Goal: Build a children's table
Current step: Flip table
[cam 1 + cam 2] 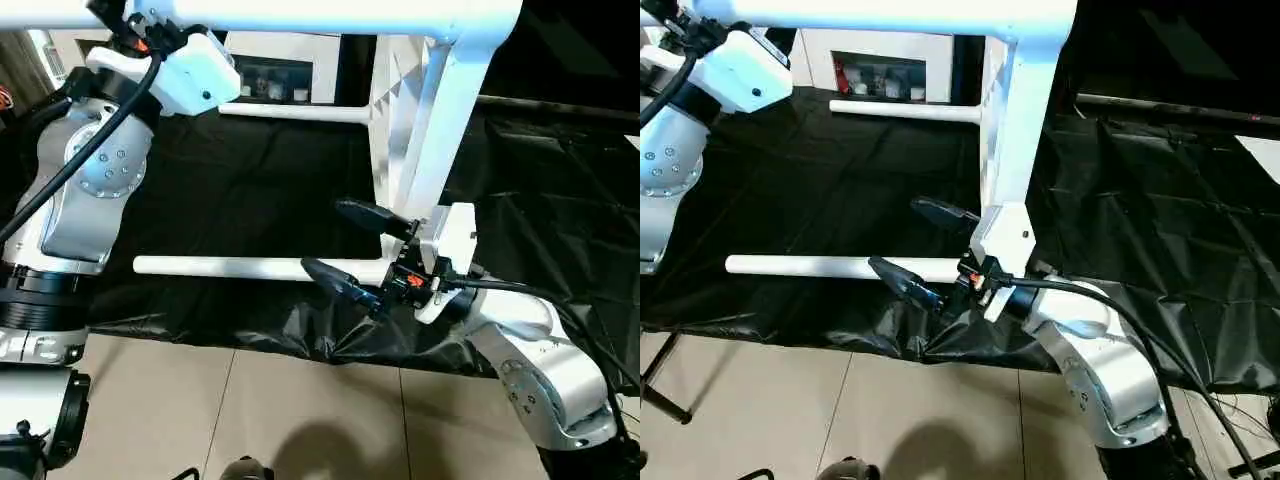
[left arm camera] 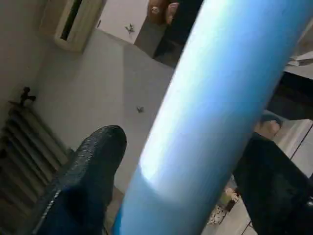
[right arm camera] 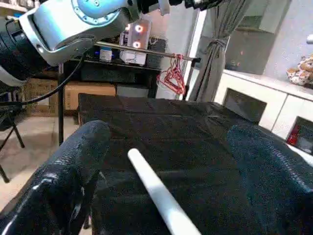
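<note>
A black, wrinkled sheet is covering the worktop, spreading across the middle of the left eye frame and hanging in folds over its near edge. Pale floor tiles are showing along the bottom. At the top centre, a white cabinet with a dark opening is standing behind the worktop. In the right wrist view, a grey curtain and red hangers are hanging in the room beyond.

The table frame is running white across the top edge and dropping down right of centre. One leg is sticking out above the sheet, left of centre; another leg is lying further back, near the top.

The right gripper, just right of centre, is holding its fingers wide apart around the near leg's end. The left gripper, at the upper left, is spreading its fingers on either side of a white tube; I cannot tell whether they are clamping it
</note>
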Motion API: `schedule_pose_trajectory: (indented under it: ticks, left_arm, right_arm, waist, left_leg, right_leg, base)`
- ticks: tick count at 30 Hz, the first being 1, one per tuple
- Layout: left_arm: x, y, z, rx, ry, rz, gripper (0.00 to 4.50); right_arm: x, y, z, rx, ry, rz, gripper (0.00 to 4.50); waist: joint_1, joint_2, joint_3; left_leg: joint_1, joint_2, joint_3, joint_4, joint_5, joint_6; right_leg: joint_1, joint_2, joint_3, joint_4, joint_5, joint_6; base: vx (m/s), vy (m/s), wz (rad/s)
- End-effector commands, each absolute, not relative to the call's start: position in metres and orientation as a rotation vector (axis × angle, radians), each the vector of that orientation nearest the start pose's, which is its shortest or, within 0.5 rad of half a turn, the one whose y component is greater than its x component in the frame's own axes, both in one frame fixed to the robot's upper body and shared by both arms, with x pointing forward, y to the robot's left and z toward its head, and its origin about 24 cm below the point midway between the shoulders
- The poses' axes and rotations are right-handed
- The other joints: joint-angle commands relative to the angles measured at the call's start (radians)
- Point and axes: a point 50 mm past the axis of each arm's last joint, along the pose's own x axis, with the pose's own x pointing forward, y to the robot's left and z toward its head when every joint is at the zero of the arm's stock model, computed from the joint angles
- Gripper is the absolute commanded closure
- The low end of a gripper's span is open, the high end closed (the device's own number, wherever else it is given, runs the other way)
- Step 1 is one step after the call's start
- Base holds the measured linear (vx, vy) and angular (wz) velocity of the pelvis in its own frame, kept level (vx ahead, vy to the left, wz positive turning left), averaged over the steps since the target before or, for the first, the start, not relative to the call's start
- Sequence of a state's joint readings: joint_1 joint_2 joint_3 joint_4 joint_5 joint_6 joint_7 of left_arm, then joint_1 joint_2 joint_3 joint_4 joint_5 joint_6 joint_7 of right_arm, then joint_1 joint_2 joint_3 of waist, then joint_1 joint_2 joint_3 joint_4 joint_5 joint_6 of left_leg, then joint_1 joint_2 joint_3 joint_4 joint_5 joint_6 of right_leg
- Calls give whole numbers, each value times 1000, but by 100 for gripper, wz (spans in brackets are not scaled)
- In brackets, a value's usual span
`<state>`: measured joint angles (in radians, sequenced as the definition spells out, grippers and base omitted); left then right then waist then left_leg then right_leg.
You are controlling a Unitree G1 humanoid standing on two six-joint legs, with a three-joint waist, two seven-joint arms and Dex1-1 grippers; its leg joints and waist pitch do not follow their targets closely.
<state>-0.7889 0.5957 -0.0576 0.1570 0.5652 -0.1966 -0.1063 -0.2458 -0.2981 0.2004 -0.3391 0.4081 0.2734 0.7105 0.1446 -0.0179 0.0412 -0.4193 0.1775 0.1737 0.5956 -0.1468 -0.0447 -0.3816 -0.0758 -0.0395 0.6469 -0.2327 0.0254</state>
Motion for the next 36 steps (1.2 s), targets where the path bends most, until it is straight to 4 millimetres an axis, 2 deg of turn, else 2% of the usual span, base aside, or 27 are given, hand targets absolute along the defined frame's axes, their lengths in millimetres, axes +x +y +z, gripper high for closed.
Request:
schedule_pose_trajectory:
  ticks: [1,10,12,15,22,28,29,32,33,36]
  left_arm:
    - [338,175,278,1212,-747,-31,96]
    - [338,172,272,1157,-683,-123,178]
    - [338,172,271,1120,-648,-141,185]
    - [338,174,273,1039,-598,-147,200]
    - [342,179,274,831,-493,-135,205]
    - [346,186,273,631,-392,-69,205]
    - [347,189,273,595,-373,-46,205]
    - [348,193,272,534,-348,-6,205]
    - [349,195,271,504,-331,8,205]
    - [350,201,268,427,-292,58,205]
  right_arm:
    - [250,-91,148,-22,-235,1107,21]
    - [252,-90,146,-40,-236,1100,21]
    - [252,-90,145,-48,-237,1095,21]
    - [253,-90,145,-56,-236,1093,21]
    - [254,-91,142,-67,-230,1091,21]
    - [257,-96,139,-80,-223,1072,21]
    - [258,-98,139,-84,-221,1066,21]
    - [258,-101,139,-88,-220,1058,21]
    - [258,-102,138,-88,-217,1056,21]
    - [256,-104,134,-90,-197,1055,21]
  waist:
    - [1,16,-62]
    - [5,16,-60]
    - [5,13,-59]
    - [6,12,-57]
    - [18,9,-57]
    - [25,11,-55]
    - [26,14,-56]
    - [25,16,-57]
    - [26,21,-59]
    - [24,22,-61]
  left_leg:
    - [45,51,-31,-79,-319,-59]
    - [48,52,-30,-81,-342,-66]
    - [48,53,-29,-82,-342,-65]
    - [48,53,-29,-83,-346,-65]
    - [46,52,-26,-80,-314,-48]
    - [42,48,-24,-77,-299,-22]
    - [42,49,-23,-75,-290,-15]
    - [33,47,-23,-73,-249,5]
    - [33,47,-23,-73,-242,7]
    - [33,46,-22,-68,-217,23]
  right_leg:
    - [13,-67,35,-77,-76,-141]
    - [8,-68,36,-79,-103,-145]
    - [8,-69,36,-80,-115,-144]
    - [7,-71,37,-82,-141,-143]
    - [7,-71,37,-84,-146,-146]
    - [9,-75,38,-91,-209,-139]
    - [8,-76,39,-93,-222,-138]
    - [13,-76,36,-92,-216,-139]
    - [13,-76,35,-91,-211,-139]
    - [13,-72,34,-89,-170,-150]
  base:
    - [0,0,0]
    - [0,0,0]
    - [0,0,0]
    - [0,0,0]
    - [0,0,0]
    - [0,0,0]
    - [0,0,0]
    - [0,0,0]
    - [0,0,0]
    - [0,0,0]
